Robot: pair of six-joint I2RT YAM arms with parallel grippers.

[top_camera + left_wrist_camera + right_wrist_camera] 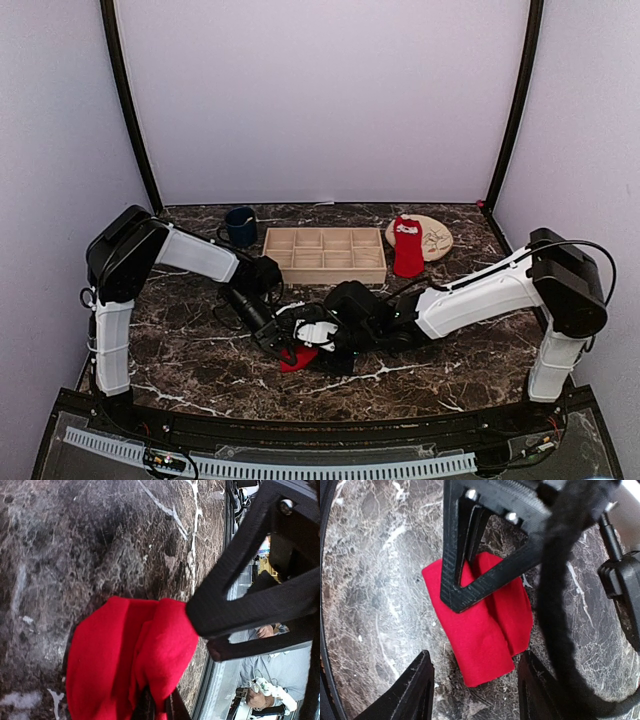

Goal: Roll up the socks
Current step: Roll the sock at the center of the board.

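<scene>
Dark marble table (pixel 180 350), lilac walls, both arms meeting at the near centre.

Status: near sock (pixel 297 358) lies on the table between the two grippers, doubled into a short thick bundle with an overlapping fold on top. It looks partly rolled, not a tight finished roll. Left gripper (pixel 160 707) is pinched closed on one edge of it. Right gripper (pixel 475 653) has its fingers spread wide, straddling the bundle without gripping anything.

Far sock (pixel 407 248) lies flat and unrolled at the back right, its top end draped over the round plate (pixel 438 238). It looks untouched, so I'd call the task under halfway done.

Left to do, by my read: tighten and finish the near roll, then do the far sock from scratch.

Surroundings: wooden compartment tray (pixel 325 275) at back centre, dark mug (pixel 240 226) to its left, both well apart from the near sock. The real crowding is the two grippers over one small bundle — collision risk. The plate rim under the far sock may complicate its pickup.
</scene>
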